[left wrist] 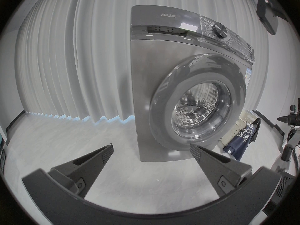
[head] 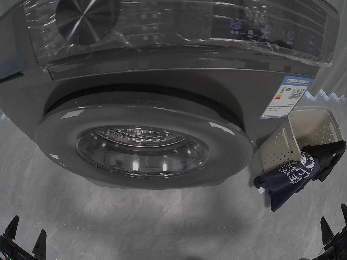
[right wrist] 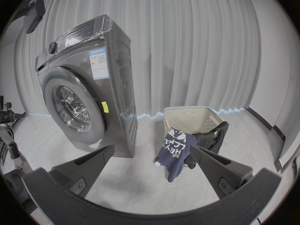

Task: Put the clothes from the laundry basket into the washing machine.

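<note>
A grey front-loading washing machine (head: 144, 91) stands before me with its round glass door (head: 142, 150) shut; I also see the machine (left wrist: 187, 88) from the left wrist and the machine (right wrist: 90, 88) from the right wrist. To its right stands a cream laundry basket (head: 311, 127), basket (right wrist: 190, 119). A navy printed shirt (head: 289, 179), shirt (right wrist: 175, 149), hangs over its front rim, with a black garment (head: 329, 156) beside it. My left gripper (left wrist: 151, 149) is open low on the left, and my right gripper (right wrist: 151, 149) is open low on the right. Both hold nothing.
Pale marbled floor (head: 144, 213) spreads in front of the machine with free room. White curtains (right wrist: 193, 47) hang behind the machine and the basket. A dark baseboard (right wrist: 265, 122) runs along the right wall.
</note>
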You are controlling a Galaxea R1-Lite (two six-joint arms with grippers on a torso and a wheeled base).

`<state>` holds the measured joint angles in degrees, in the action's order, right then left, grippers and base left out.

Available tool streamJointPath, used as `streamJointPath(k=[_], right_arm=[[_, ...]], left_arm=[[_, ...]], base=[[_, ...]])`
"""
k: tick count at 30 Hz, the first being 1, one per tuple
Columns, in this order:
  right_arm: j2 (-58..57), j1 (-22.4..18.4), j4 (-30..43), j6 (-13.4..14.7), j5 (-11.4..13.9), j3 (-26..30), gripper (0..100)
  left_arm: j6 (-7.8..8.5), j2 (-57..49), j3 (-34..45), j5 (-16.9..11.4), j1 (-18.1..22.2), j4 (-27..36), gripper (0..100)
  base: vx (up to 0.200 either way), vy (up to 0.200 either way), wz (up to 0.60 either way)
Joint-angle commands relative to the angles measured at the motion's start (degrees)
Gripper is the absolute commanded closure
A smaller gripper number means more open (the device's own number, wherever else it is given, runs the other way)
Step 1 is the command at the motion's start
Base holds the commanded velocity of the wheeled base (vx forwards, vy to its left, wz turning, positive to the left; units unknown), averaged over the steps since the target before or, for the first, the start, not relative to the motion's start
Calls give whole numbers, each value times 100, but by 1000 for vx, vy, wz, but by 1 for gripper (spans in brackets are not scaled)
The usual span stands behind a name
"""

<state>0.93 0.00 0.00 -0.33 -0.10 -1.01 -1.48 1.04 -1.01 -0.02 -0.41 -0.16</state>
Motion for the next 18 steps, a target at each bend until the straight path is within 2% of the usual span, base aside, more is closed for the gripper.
streamJointPath(k=[1,16,18], right_arm=[[-93,0,0,-2,1,92,0],[-93,9,0,-2,1,92,0],[-93,9,0,-2,-8,92,0]], left_arm=[[-11,-86,92,2,-2,-2,0],[7,-86,92,2,-2,-2,0],[16,-86,92,2,-2,-2,0]], base=[[0,200,0],[0,0,0],[200,0,0]])
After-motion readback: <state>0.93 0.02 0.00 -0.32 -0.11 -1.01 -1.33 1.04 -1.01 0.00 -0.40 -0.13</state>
